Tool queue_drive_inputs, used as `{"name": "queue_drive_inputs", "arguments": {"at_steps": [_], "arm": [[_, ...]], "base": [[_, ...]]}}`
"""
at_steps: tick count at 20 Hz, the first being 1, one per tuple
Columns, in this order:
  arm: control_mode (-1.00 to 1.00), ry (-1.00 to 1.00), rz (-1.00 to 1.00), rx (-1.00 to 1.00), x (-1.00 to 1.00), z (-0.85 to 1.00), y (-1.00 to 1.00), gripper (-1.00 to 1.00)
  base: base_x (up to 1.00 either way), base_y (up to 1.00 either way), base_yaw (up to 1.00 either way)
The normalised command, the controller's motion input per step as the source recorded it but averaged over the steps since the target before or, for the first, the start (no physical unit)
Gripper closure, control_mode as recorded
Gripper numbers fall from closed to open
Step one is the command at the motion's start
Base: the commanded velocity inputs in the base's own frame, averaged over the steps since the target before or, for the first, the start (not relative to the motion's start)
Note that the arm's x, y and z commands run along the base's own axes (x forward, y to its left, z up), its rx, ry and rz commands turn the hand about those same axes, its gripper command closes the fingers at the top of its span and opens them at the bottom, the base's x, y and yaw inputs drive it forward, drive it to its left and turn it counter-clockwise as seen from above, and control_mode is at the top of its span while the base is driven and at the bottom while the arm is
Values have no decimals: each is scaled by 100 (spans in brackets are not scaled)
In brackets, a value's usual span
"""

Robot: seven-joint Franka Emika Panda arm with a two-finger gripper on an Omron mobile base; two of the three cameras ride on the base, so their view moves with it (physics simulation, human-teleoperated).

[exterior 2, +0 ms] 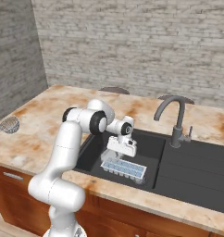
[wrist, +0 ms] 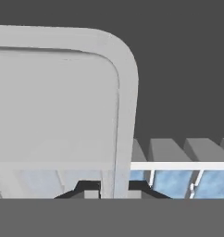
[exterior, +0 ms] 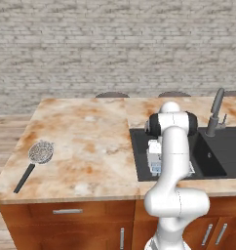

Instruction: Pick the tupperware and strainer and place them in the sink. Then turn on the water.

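Translucent tupperware (exterior 2: 123,168) in black sink (exterior 2: 188,176)

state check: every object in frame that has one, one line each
tupperware: in the sink basin, over one end of the ice cube tray
strainer: on the counter, far left, not yet moved
sink: holds the tupperware
faucet: off, no stream at the spout
hand: low over the tupperware, fingers close on either side of its rim
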Motion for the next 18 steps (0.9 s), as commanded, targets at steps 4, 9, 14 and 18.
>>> {"name": "queue_drive_inputs", "arguments": {"at_steps": [4, 9, 14, 18], "arm": [[-100, 0, 0, 0, 0, 0, 0, -100], [-100, 0, -4, 0, -2, 0, -2, -100], [-100, -7, -1, 0, -25, 36, 0, -100], [-100, -8, 0, 2, -30, 64, 1, -100]], "base": [[0, 0, 0], [0, 0, 0], [0, 0, 0], [0, 0, 0]]}}
